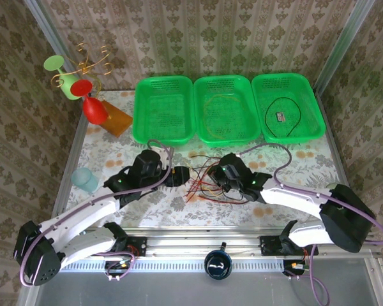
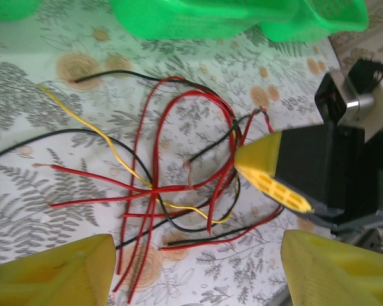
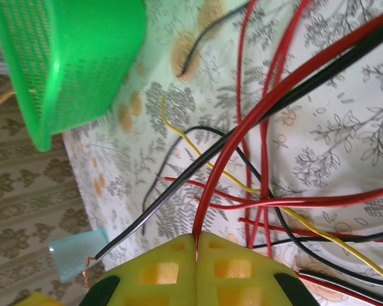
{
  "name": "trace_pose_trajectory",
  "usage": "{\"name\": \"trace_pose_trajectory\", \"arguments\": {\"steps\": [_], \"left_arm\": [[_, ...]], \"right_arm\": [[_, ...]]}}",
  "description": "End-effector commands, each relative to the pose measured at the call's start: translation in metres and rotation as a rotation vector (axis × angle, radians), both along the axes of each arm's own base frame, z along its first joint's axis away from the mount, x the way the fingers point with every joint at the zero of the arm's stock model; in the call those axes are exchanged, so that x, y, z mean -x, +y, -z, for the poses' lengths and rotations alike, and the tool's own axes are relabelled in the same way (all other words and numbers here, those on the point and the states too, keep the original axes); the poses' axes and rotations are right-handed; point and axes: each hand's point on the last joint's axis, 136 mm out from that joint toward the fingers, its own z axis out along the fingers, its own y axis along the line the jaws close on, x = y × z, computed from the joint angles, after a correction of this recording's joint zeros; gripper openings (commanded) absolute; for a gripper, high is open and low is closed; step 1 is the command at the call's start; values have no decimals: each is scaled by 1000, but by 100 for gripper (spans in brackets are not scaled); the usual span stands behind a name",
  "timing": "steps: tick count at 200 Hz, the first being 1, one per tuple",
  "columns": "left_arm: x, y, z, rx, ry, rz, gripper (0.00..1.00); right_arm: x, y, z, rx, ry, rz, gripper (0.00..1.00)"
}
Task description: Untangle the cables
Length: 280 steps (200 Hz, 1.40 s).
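Note:
The cables (image 1: 201, 182) lie as a tangle of red, black and yellow strands on the floral table between my two grippers. My right gripper (image 3: 196, 241) is shut on a red cable (image 3: 242, 134) that rises from its closed yellow fingertips; a black cable (image 3: 179, 191) runs just beside it. In the left wrist view the tangled cables (image 2: 172, 191) spread out in front of my left gripper (image 2: 195, 277). That gripper is open, its yellow fingers (image 2: 51, 274) far apart and no strand between them. The right gripper (image 2: 271, 172) pinches strands at the tangle's right side.
Three green baskets (image 1: 164, 137) stand in a row at the back; the middle basket (image 1: 226, 80) holds a yellowish wire and the right basket (image 1: 287, 78) a black one. A pale blue cup (image 1: 85, 180) sits left. Red and green goblets (image 1: 92, 108) stand back left.

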Motion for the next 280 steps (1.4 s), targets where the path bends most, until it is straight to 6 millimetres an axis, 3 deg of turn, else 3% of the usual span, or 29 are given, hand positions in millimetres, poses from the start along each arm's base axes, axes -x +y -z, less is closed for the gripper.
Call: {"name": "trace_pose_trajectory", "arguments": {"steps": [1,70,113,172,196,219,237,260,280], "left_arm": [[2,-17,-13,99,-35,28,69],[-5,-43,1,205,-54,53,67],[-8,-59,-6,305,-75,79,58],[-10,-73,5,281,-42,115,46],[-11,-75,4,286,-46,115,32],[-13,-74,5,274,-50,108,7],[-12,-72,4,258,-59,106,0],[-13,-67,5,220,-73,100,0],[-12,-65,4,196,-79,106,0]], "right_arm": [[-8,-13,-8,-26,-37,63,0],[-13,-15,-40,-116,-84,71,0],[-14,-14,-49,-148,-91,67,0],[-14,-10,-61,-185,-102,60,0],[-13,-10,-62,-189,-101,58,0],[-12,-11,-61,-187,-100,60,0],[-12,-12,-64,-176,-117,49,0],[-10,-18,-73,-127,-169,20,34],[-4,-28,-78,-36,-209,-21,43]]}}
